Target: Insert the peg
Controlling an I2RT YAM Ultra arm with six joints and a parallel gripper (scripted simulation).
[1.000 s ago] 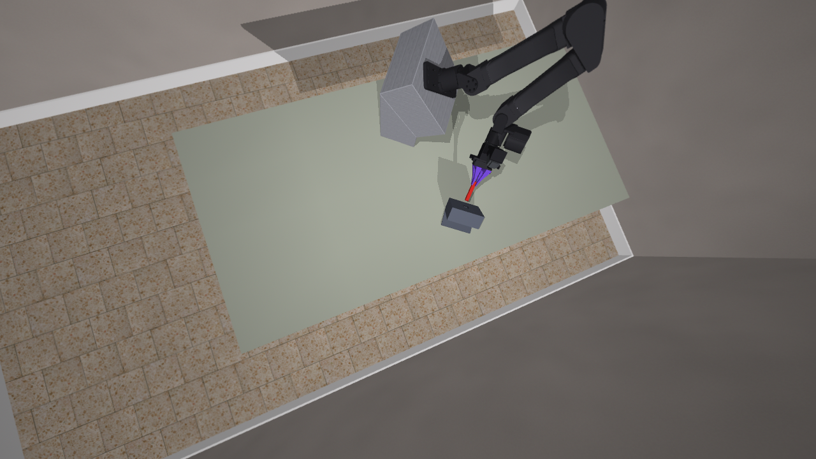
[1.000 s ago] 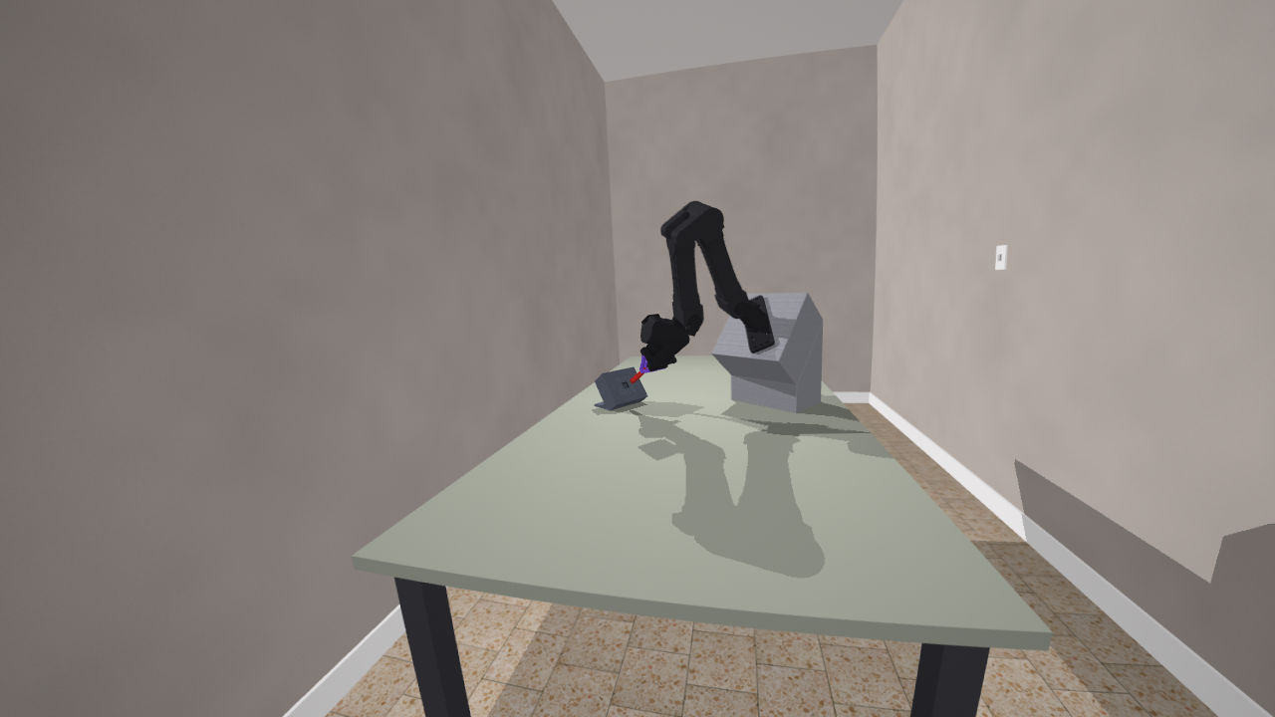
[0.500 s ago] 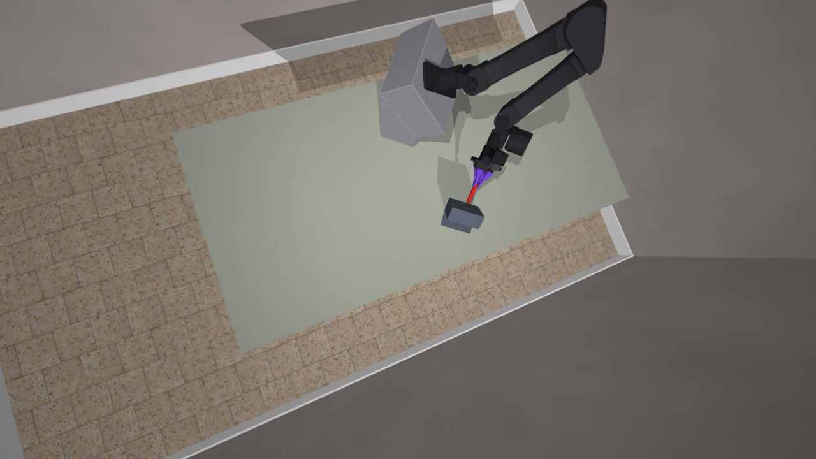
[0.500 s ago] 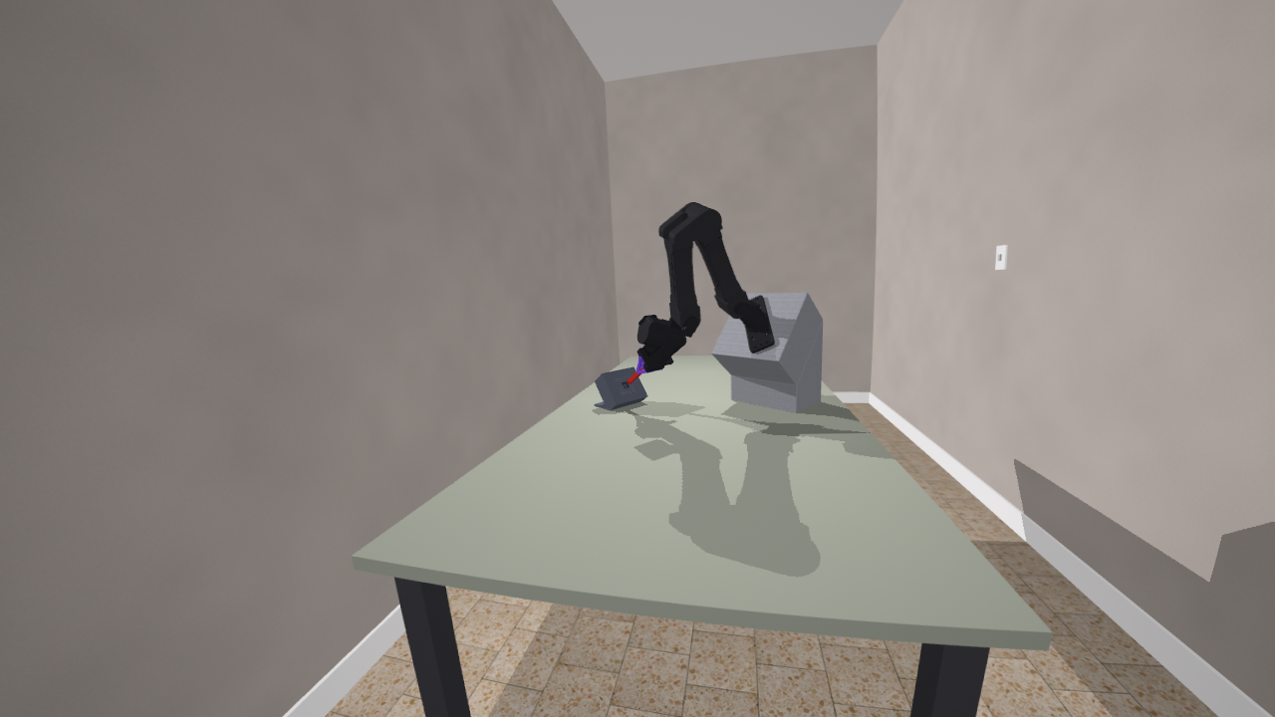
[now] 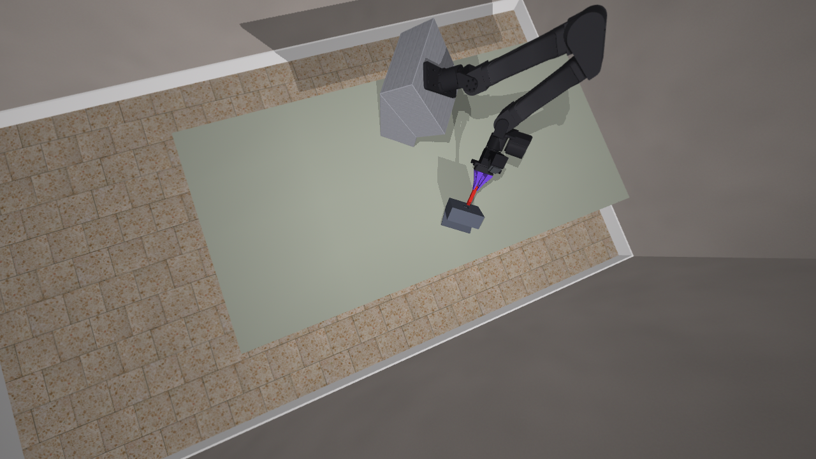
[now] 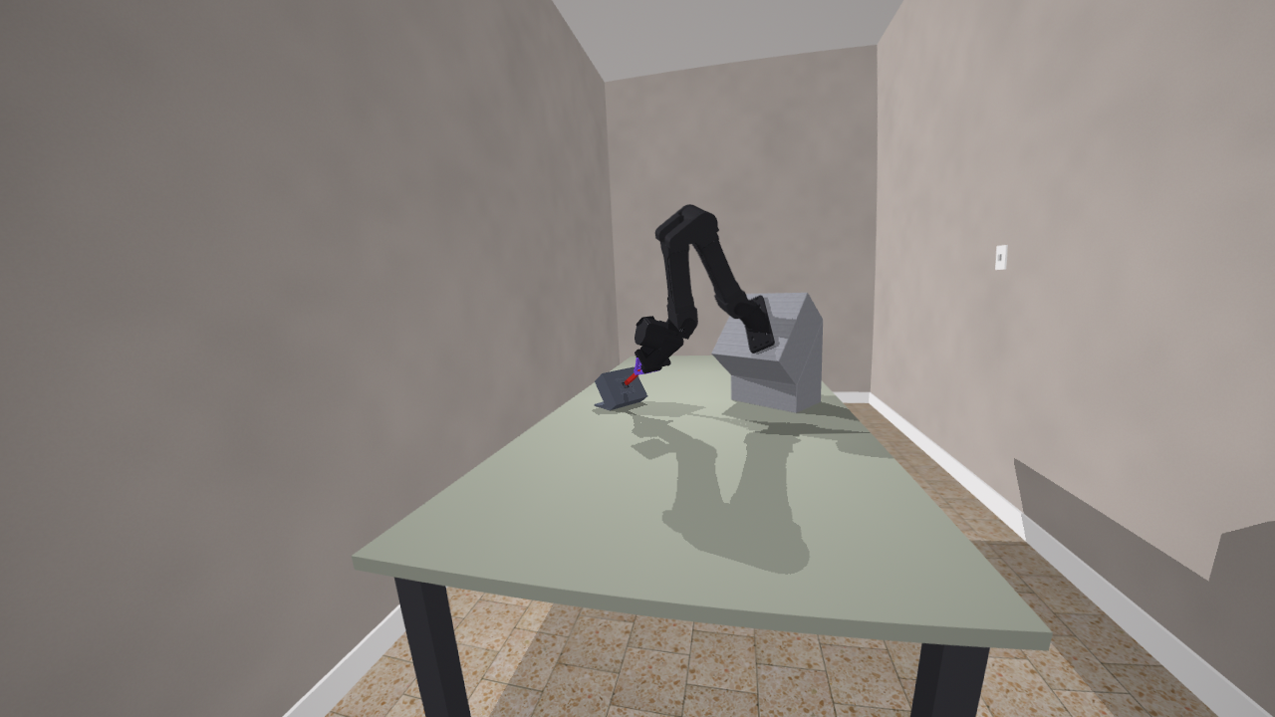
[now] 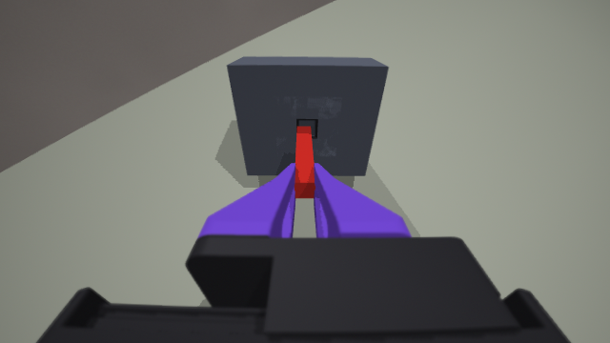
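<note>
My gripper [image 7: 304,171] with purple fingers is shut on the rear end of a red square peg [image 7: 304,154]. The peg points forward at the dark grey sloped panel [image 7: 307,114]. Its tip sits at the mouth of the small square hole [image 7: 307,127], just entering its lower edge. In the top view the gripper [image 5: 478,183] holds the peg [image 5: 472,196] slanting down onto the panel block [image 5: 462,215]. In the exterior view the peg [image 6: 630,378] meets the panel [image 6: 617,389] near the table's left edge.
A large light grey block [image 5: 413,85] carrying the arm's base stands to the right of the panel on the green table top. The table edge lies close to the left of the panel [image 7: 95,114].
</note>
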